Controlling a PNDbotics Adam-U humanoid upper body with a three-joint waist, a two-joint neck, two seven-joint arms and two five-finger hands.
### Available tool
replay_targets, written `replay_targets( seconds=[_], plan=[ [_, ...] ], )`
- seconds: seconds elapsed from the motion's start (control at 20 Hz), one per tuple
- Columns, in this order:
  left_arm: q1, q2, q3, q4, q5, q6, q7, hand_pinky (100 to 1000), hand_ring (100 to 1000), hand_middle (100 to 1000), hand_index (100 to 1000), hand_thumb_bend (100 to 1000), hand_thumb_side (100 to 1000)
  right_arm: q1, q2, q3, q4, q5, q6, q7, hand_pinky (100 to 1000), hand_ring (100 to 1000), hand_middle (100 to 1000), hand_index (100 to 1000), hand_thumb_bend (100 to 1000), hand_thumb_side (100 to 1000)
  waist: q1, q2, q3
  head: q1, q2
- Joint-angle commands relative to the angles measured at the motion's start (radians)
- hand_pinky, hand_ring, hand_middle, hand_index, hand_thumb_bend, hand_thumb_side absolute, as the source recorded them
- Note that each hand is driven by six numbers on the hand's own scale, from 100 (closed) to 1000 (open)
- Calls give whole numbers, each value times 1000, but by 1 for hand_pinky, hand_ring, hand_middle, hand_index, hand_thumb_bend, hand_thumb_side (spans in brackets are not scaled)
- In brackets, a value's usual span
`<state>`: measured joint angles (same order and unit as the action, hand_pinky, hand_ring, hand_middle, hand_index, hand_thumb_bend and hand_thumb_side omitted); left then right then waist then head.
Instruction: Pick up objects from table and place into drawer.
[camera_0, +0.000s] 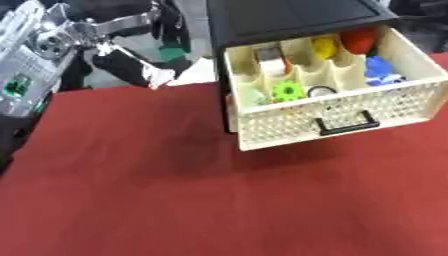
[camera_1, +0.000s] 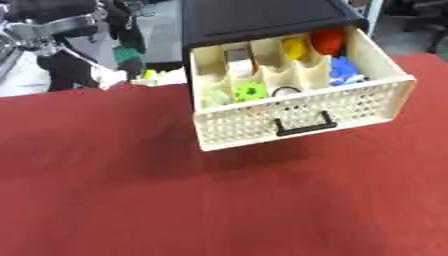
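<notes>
Mid-carry or between picks, unclear which: drawer (camera_0: 337, 117) stands open at the table's (camera_0: 175, 190) far edge, compartments holding coloured pieces (green gear, yellow, red, blue). My left hand (camera_0: 131, 67) hangs at the far-left corner; grip state unreadable. I must find another object; small yellow-green pieces show just below that hand.

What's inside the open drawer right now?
The drawer holds a green gear-shaped piece, a yellow item, a red one, a blue one and a whitish block. Dividers and the front wall hide the compartment bottoms.
</notes>
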<state>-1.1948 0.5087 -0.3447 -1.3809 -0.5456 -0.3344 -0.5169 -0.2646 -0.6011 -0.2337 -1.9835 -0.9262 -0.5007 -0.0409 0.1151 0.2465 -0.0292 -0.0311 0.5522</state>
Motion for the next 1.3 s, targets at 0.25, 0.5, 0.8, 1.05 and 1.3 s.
replay_targets(
  seconds=[0.25,0.5,0.8,1.05,1.3],
  plan=[
    [-67,-52,32,31,15,9,23,530,537,431,620,100,249,-25,-31,-7,-16,2,16,1,687,705,595,704,100,1000,3,-9,-13,12,-12],
    [-92,-85,30,42,19,9,33,530,537,431,620,100,249,-36,-31,-7,-16,6,30,-2,686,705,594,703,100,1000,12,-3,-23,18,-19],
    [-128,-106,32,54,-14,2,78,532,538,429,621,100,247,-47,-36,-4,-16,8,42,-2,686,705,594,703,100,1000,24,1,-28,20,-27],
    [-149,-124,28,71,-33,-8,114,531,537,426,619,100,246,-55,-41,-2,-16,9,51,-2,686,705,594,702,100,1000,36,3,-37,20,-36],
    [-164,-145,24,95,-47,-14,143,531,537,425,618,100,246,-65,-41,-2,-16,11,61,-3,685,704,593,701,100,1000,45,8,-50,33,-50]
  ],
)
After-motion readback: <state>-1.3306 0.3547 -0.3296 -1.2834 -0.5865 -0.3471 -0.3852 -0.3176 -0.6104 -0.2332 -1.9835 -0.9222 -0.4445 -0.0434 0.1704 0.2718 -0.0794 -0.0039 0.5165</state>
